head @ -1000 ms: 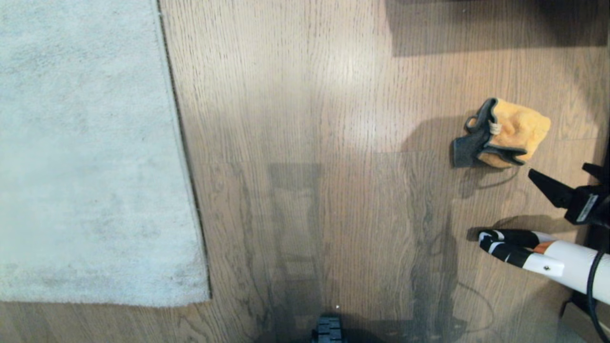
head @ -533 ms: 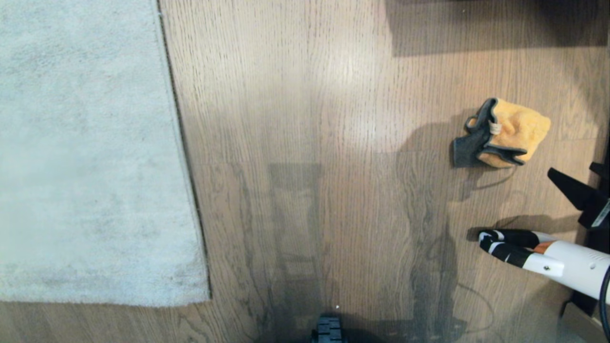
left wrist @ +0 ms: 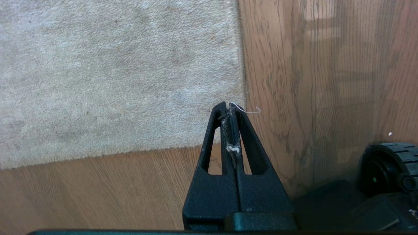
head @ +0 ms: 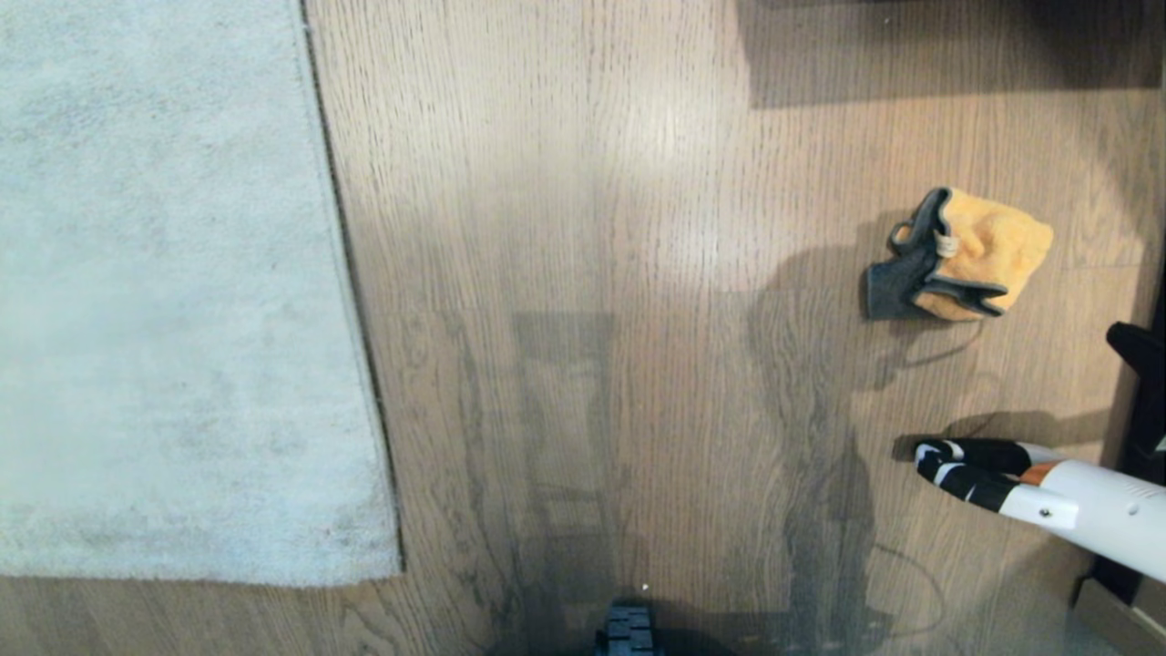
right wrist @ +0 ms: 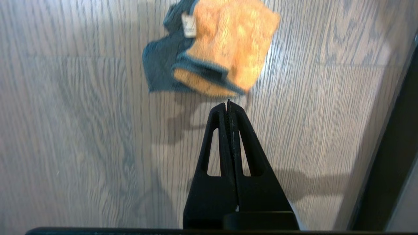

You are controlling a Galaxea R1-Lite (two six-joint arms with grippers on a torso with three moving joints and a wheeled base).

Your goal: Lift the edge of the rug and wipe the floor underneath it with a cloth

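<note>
Wood-grain floor [head: 638,228] fills most of my head view, brown planks with a slight sheen and my own shadow across them. Pale grey-beige rug [head: 164,292] lies flat on the left side, its pile side up. Rug edge [head: 351,273] runs straight down that view to a corner near the bottom, resting on the planks.

White-and-black device [head: 1029,487] lies on the floor at the right, below the cloth and apart from it.

Cloth [head: 961,255] sits crumpled on the floor at the right, well apart from the rug, orange pile showing with its dark grey reverse folded out on the side toward the rug.

Right gripper [right wrist: 228,103] hangs above the floor just short of the cloth's near border, fingers pressed together, nothing between them.

Left gripper [left wrist: 228,105] hangs over the rug corner [left wrist: 240,137], fingers pressed together, with only lint and a loose thread [left wrist: 249,111] caught at the tips.
</note>
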